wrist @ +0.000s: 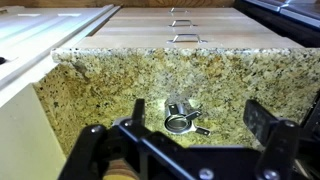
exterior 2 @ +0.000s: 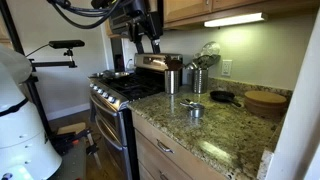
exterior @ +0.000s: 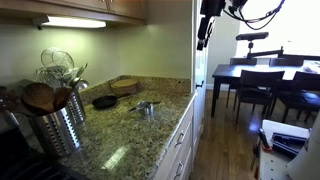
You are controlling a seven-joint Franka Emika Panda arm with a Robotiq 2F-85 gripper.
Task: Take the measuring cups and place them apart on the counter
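Kitchen with a speckled granite desk [exterior: 125, 145] over light wood cabinets; a gas stove [exterior 2: 122, 90] adjoins one end, and a dark dining table [exterior: 250, 72] with chairs stands beyond the other. The measuring cups [exterior: 146, 107] lie bunched together and touching one another on the open middle of the desk, visible in both exterior views [exterior 2: 195, 108] and, from above, in the wrist view [wrist: 183, 118], well back from the desk's front edge. A black skillet [exterior: 104, 101] sits farther back, left of the cups in an exterior view, with a round wooden bowl [exterior: 126, 86] behind it. Two ribbed steel utensil canisters [exterior: 60, 125] holding whisks and wooden spoons stand near the stove end. The gripper [exterior 2: 150, 42] hangs high above the desk, well apart from the cups, its fingers spread wide and holding nothing.
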